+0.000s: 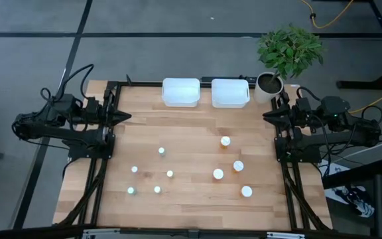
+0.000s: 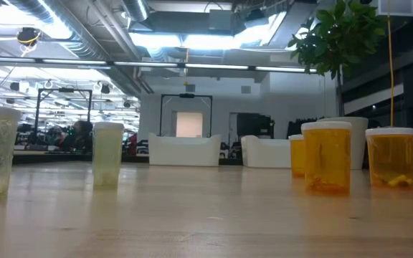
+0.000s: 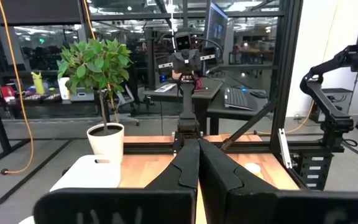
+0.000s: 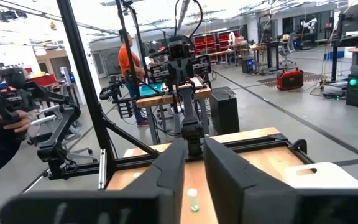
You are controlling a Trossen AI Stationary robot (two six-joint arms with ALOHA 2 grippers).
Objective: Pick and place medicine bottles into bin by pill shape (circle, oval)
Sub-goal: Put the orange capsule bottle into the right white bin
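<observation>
- Landmark: the two white bins at the far edge of the counter (image 1: 191,126), the left bin (image 1: 180,91) and the right bin (image 1: 230,92), both with nothing in them yet
- Left hand (image 1: 123,117) waits at the counter's left edge, level with a spot just in front of the bins, fingers pressed together and holding nothing
- Right hand (image 1: 269,116) mirrors it at the right edge, beside the potted plant (image 1: 280,56); its fingers show a narrow gap and grip nothing
- Orange white-capped bottles (image 1: 238,166) stand in front of the right bin; four show from above
- Tiny pale vials (image 1: 161,151) are scattered in front of the left bin, well apart
- Judgement: no pick has begun; start with the nearest orange bottle (image 1: 225,141), open wide, descend straight over the cap, and confirm pill shape before choosing a bin
</observation>
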